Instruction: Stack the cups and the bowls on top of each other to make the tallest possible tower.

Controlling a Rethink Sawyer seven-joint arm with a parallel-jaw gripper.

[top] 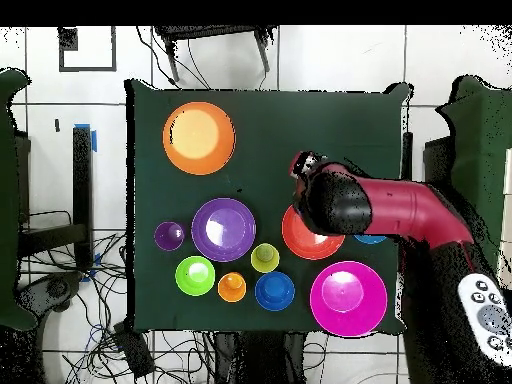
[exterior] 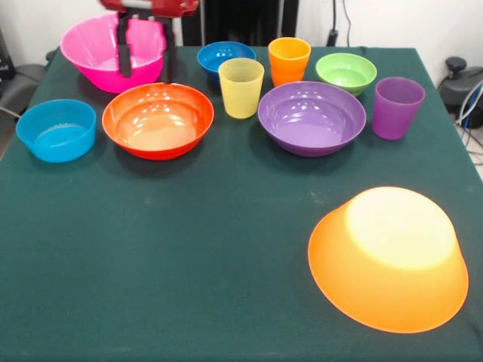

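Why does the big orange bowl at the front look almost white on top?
In the front view, light from above washes out the flat bottom of the upside-down orange bowl, and small bright spots dot the purple bowl and red bowl. In the overhead view the same orange bowl shows a paler centre.

Gripper point(exterior: 146, 56): upper part cut off by the front view's top edge — in the overhead view, hidden under the arm point(top: 390, 208).
Light blue bowl point(top: 372, 238): mostly covered by the arm.
Orange-red bowl point(top: 305, 238): partly covered too.
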